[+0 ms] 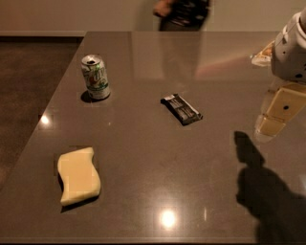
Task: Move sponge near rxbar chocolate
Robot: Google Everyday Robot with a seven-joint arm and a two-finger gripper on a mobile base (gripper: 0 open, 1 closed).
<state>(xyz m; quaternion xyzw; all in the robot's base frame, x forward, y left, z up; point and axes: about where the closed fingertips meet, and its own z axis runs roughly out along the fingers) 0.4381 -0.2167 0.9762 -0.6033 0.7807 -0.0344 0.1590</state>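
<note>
The pale yellow sponge (78, 175) lies flat on the front left of the brown table (153, 153). The rxbar chocolate (181, 109), a black wrapper with white lettering, lies near the table's middle, angled. My gripper (273, 120) hangs above the right side of the table, well to the right of the bar and far from the sponge. It holds nothing that I can see.
A green-and-white soda can (95, 76) stands upright at the back left. A person (181, 14) stands beyond the table's far edge. The arm's shadow (267, 191) falls on the front right. The floor drops off past the left edge.
</note>
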